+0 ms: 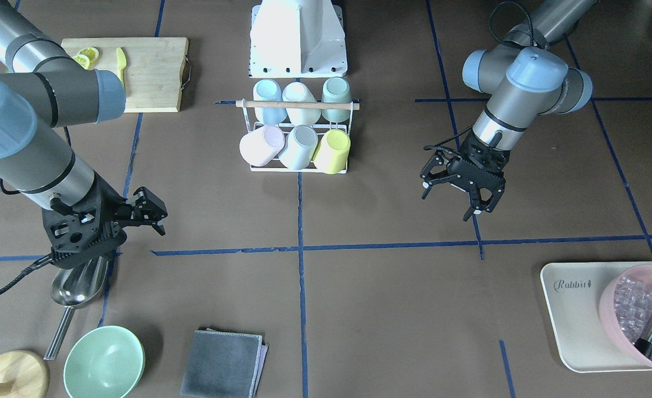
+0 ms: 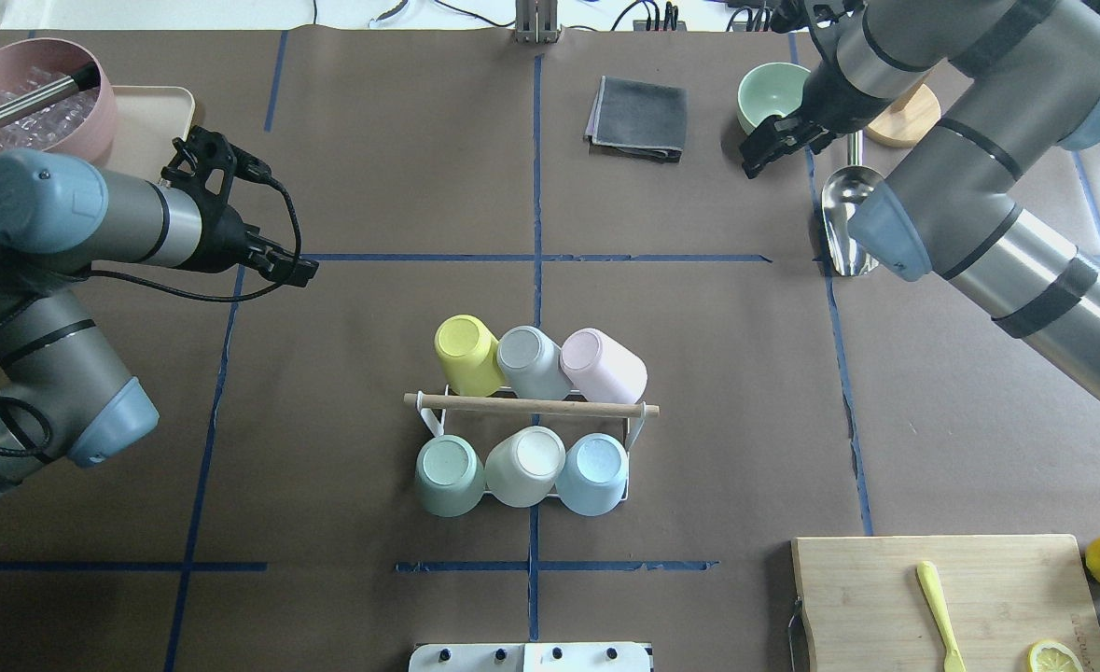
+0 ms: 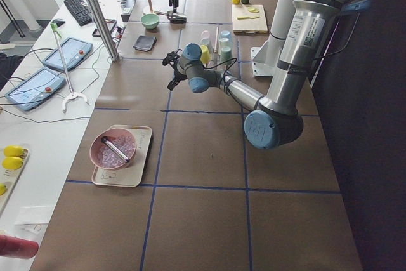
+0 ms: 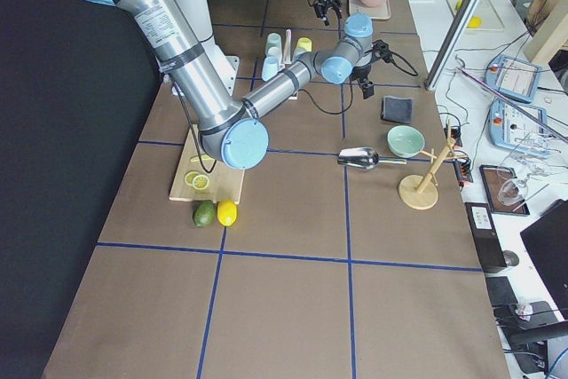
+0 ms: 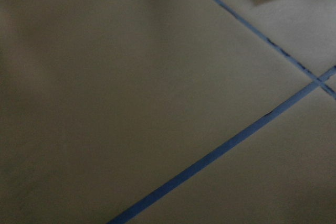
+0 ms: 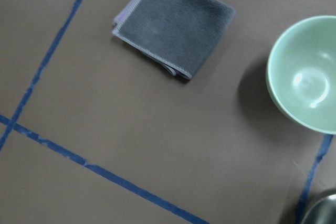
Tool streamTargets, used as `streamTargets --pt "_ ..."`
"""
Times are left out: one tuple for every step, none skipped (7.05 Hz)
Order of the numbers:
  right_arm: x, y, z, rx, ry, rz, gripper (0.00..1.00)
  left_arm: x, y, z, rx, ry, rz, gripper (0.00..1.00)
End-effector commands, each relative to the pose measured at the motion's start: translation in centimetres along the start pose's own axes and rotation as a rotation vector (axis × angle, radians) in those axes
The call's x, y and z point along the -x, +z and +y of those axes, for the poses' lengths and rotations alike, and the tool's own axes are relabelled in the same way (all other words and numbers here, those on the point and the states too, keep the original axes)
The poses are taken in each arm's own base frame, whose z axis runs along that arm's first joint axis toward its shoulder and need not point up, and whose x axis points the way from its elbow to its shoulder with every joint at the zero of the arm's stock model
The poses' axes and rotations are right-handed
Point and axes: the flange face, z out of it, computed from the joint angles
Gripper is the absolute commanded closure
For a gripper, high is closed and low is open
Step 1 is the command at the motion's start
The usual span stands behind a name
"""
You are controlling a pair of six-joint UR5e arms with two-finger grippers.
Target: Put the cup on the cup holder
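Brown-papered table, gridded with blue tape: nearest the robot's base, the cup holder stood at mid-table with six cups inverted on its prongs, three on each side of the rod. Farther out, the left gripper hung empty, fingers spread wide; the right gripper, near a metal scoop, was open too. Beyond lay a grey cloth and a green bowl.

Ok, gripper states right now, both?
Left gripper: open, empty.
Right gripper: open, empty.
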Motion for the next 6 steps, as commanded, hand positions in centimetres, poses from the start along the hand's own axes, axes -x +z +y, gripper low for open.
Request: streamTargets --pt "-6.6 -1.2 1.4 0.105 0.129 0.011 0.0 5.7 -3.7 -1.3 0.144 -0.052 -0.081 0.0" --pt "-10.7 -1.6 3.5 0.128 0.149 -0.015 0.0 9.0 -7.9 -2.7 0.186 -0.046 -0.14 0.0" --pt "-15.3 -2.7 5.2 0.135 0.18 -0.008 0.0 10.8 -12.7 -3.2 0.226 -0.057 -0.191 0.0" --pt "-19.0 -4.5 6.3 0.155 0.264 0.002 0.0 13.1 -15.1 -1.2 0.238 -0.102 -0.225 0.0" --pt "-22.3 -4.7 8.5 0.173 0.332 -0.003 0.0 16.3 -16.8 1.3 0.247 -0.159 -0.248 0.0" --pt "-26.7 -4.7 10.8 0.189 0.423 -0.022 0.0 20.0 -19.1 4.1 0.267 -0.269 -0.188 0.0"
